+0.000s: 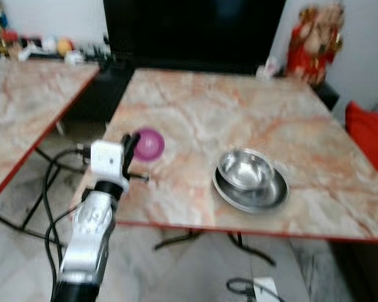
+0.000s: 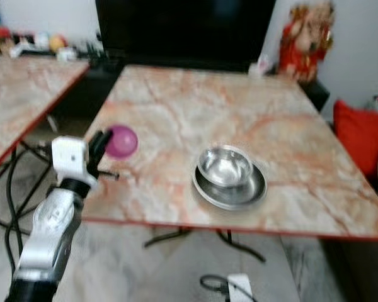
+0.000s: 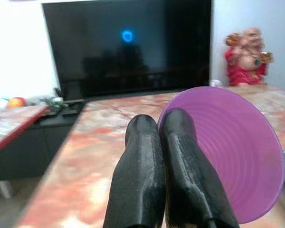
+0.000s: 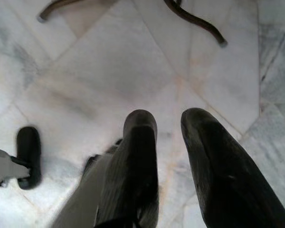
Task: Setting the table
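The left gripper (image 1: 131, 151) is raised at the near left corner of the marble-patterned worktop (image 1: 239, 113), its two black fingers (image 3: 180, 156) pressed together and clamped on the rim of a purple bowl (image 1: 148, 144). In the left wrist view the bowl (image 3: 232, 152) sits tipped on its side against the fingers, its ribbed inside facing the camera, with the rim pinched between them. The bowl is well above the worktop surface close to the left edge, clear of the surface.

The right gripper (image 4: 168, 156) hangs low over the pale marble floor (image 4: 109, 71), its fingers slightly parted with a narrow gap between them and nothing held. Dark table legs (image 4: 194, 19) cross the floor beyond it.

Further along the near edge, toward the middle of the worktop and well apart from the bowl and left gripper, a steel bowl (image 1: 244, 168) sits inside a wider steel plate (image 1: 255, 195). Both are upright.

A second marble-patterned worktop (image 1: 25, 100) stands to the left, separated by a gap. Black cables (image 1: 47, 189) hang by the silver left arm (image 1: 91, 233) in that gap.

Beyond the far edge of the worktop is a large dark television screen (image 1: 195, 31). At the far right corner stands a red and gold figurine (image 1: 315, 41). A red cushion (image 1: 368, 135) lies off the right edge. Small items on the low shelf at far left are too blurred to identify.
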`<state>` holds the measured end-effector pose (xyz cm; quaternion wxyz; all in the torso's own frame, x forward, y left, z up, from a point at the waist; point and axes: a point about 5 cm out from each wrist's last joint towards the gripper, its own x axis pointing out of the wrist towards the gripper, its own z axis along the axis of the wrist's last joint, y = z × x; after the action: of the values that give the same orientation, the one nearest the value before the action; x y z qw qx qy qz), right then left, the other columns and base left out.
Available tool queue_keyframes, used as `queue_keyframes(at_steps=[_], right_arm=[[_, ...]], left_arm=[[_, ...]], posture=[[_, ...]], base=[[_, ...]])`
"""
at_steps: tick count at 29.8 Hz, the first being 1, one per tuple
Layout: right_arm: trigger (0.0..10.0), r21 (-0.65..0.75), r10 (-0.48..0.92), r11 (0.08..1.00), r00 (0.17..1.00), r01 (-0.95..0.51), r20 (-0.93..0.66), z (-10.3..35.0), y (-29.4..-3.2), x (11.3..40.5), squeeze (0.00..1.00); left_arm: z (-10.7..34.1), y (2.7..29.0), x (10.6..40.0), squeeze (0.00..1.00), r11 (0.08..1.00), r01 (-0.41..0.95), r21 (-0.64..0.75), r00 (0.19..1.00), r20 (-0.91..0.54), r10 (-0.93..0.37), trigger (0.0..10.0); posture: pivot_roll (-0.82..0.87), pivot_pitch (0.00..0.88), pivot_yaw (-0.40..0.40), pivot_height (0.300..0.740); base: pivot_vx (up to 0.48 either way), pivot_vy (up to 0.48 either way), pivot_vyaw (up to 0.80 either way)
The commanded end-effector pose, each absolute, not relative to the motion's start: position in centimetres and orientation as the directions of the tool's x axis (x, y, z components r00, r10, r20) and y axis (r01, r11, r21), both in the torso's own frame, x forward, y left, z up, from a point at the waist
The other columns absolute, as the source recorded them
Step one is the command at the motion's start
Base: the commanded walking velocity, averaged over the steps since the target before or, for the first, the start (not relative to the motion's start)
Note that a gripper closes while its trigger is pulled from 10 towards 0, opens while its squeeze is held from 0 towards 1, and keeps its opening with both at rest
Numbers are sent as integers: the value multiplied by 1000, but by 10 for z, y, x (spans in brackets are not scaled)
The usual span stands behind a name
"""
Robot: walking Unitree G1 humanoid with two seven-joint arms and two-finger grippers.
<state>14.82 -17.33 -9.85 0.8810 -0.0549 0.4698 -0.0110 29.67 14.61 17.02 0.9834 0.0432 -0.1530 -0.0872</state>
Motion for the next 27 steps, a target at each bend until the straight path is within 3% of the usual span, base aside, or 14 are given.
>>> queue_keyframes(at_steps=[1,8,27], right_arm=[[10000,-110,-76,994,572,-26,-817,-96,-176,153,0],[10000,-111,-74,993,570,-30,-818,-96,-177,154,0],[10000,-107,-79,994,572,-15,-817,-96,-176,154,0]], left_arm=[[174,145,298,0,979,166,123,933,303,-196,10000],[172,150,297,0,975,167,144,938,282,-202,10000],[167,149,298,0,962,237,135,935,238,-264,10000]], posture=[[112,0,-29,740],[114,5,-30,740],[116,12,-28,740]], base=[[0,-270,0],[0,-265,0],[0,0,0]])
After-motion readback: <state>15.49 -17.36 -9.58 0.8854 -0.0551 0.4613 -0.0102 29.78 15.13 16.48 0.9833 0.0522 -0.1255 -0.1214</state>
